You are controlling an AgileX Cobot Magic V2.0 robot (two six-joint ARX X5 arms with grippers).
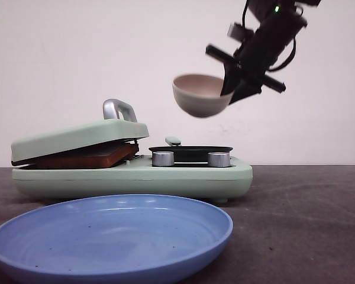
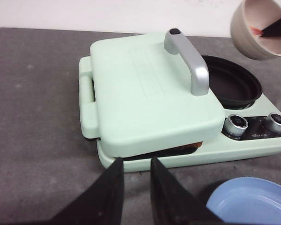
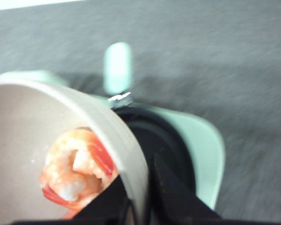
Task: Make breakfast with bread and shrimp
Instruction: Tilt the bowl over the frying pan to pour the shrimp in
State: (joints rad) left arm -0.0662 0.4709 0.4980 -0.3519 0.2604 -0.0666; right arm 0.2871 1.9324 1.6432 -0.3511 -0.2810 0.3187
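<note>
Right hand (image 1: 239,83) pinches the bowl (image 1: 200,94) rim, shrimp (image 3: 75,171) inside, above the pan (image 1: 190,151). Tip it slowly and low so it lands in there. Left hand (image 2: 133,176) hangs slightly open, empty; bread (image 1: 86,157) under the lid (image 1: 77,136).

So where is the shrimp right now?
The shrimp sits inside the beige bowl, which the right gripper holds by its rim in the air, above the black pan on the right side of the green cooker.

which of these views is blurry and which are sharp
Right wrist view: smeared, the table streaky, the shrimp soft in the bowl. Left wrist view: sharp on the silver handle and knobs. Front view: crisp, blue plate evenly lit.
</note>
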